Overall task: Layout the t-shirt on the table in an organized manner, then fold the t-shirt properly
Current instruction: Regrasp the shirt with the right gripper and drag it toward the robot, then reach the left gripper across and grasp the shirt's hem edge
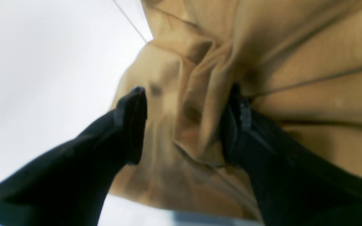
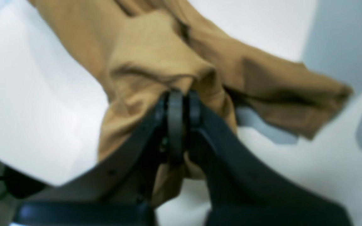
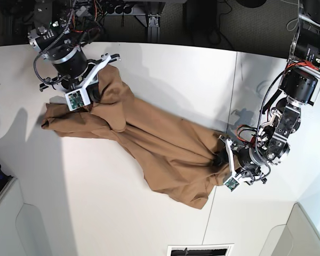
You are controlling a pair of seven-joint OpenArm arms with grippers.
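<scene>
White matte counter (image 3: 165,74) underneath, crossed by a thin dark seam running top to bottom on the base view's right side. Beyond the far edge, dark floor with cables and equipment frames; grey panels at the lower corners.

Tan t-shirt (image 3: 154,144) stretched diagonally across the counter, from upper left of the base view down to right of centre, rumpled and gathered at both ends. One sleeve-like flap lying out toward the left edge, near it but short of it. Lower hem corner sagging just beside the seam.

Right hand (image 2: 181,97) clenched on a bunched fold at the shirt's upper-left end, fingers pinched together with cloth spilling to either side; that end lifted clear of the surface in the wrist view, shadow beneath the hanging flap.

Left hand (image 1: 184,122) spread wide at the opposite end, one finger on each side of a ridge of gathered fabric, not closed on it.

Broad bare counter below and left of the shirt, and above its middle. Tighter at the left arm, close to the right edge.
</scene>
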